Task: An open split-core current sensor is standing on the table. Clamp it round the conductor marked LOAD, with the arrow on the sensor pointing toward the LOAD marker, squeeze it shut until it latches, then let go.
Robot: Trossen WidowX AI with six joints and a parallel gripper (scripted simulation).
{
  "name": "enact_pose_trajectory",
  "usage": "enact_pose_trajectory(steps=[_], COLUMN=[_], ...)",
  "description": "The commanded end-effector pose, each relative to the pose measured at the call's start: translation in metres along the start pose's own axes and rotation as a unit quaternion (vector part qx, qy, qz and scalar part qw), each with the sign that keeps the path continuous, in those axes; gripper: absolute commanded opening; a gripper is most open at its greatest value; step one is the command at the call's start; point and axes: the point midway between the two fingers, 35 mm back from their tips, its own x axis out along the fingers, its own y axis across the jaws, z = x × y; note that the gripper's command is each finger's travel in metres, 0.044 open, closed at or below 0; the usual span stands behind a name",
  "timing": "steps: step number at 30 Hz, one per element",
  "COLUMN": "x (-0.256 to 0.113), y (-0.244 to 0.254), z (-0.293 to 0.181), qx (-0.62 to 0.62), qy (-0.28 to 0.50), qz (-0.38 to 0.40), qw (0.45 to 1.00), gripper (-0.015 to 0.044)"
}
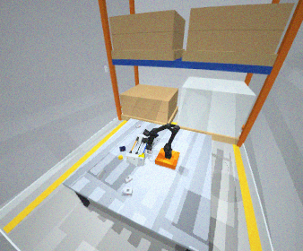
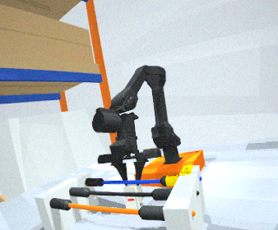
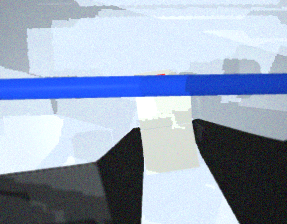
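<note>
The pale current sensor point(image 3: 170, 150) point(image 2: 132, 200) has a small red arrow on its face, which points right in the exterior view, toward the yellow-banded end. My gripper point(image 3: 166, 130) point(image 2: 132, 183) is shut on the sensor, with one black finger on each side of it. The blue conductor point(image 3: 69, 88) point(image 2: 122, 181) crosses over the sensor in the wrist view. Its right end has a yellow band point(image 2: 172, 181), beside a yellow marker point(image 2: 187, 170) on the white end block. Whether the sensor's jaw is closed round the blue conductor is hidden.
A black conductor point(image 2: 118, 193) and an orange conductor point(image 2: 105, 209) run parallel in front of the blue one, between white end blocks point(image 2: 179, 205). The orange arm base point(image 1: 168, 160) stands beside them. A dark block point(image 1: 122, 148), a yellow piece point(image 1: 120, 157) and small white parts point(image 1: 127, 192) lie around.
</note>
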Motion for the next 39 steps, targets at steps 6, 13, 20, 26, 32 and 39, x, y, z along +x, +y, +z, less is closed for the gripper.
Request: enact_pose_trajectory(steps=[6,13,20,26,32,39], x=[-0.009,-0.014,-0.014,-0.01,-0.013,-0.013], y=[0.003,0.007,0.008,0.008,0.006,0.006], z=[-0.028,-0.053,-0.055,-0.057,-0.054,-0.054], qx=[-0.001,-0.001,-0.001,-0.001,0.001,0.001], qy=[0.002,0.003,0.003,0.003,0.001,0.001], qz=[0.002,0.002,0.002,0.002,-0.002,-0.002], qw=[1.0,1.0,1.0,1.0,1.0,1.0], gripper=[0.0,0.0,0.0,0.0,0.0105,0.0289])
